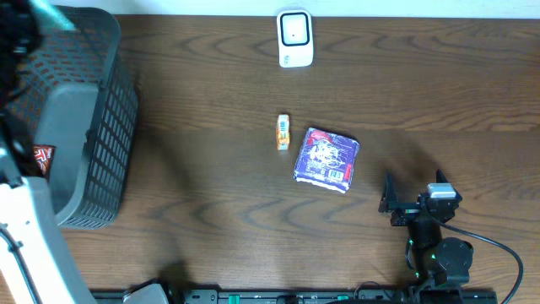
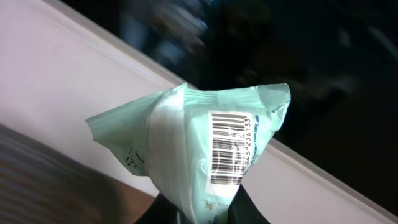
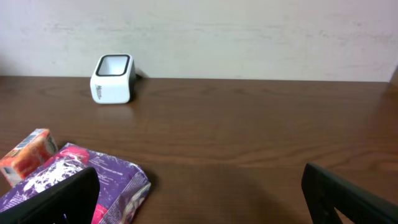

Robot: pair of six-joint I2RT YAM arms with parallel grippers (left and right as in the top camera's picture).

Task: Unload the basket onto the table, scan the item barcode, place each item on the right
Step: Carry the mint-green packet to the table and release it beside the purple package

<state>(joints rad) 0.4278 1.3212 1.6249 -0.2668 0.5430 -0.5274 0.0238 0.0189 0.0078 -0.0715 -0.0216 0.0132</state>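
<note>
A mint-green packet with a black barcode on a white label fills the left wrist view. My left gripper is shut on its lower end, holding it up in the air. From overhead the packet shows as a blurred teal patch at the far left corner, above the basket. The white scanner stands at the table's far edge. My right gripper rests low at the near right, open, with nothing between its fingers.
A grey mesh basket takes up the left side. A purple packet and a small orange box lie mid-table, just left of and beyond my right gripper.
</note>
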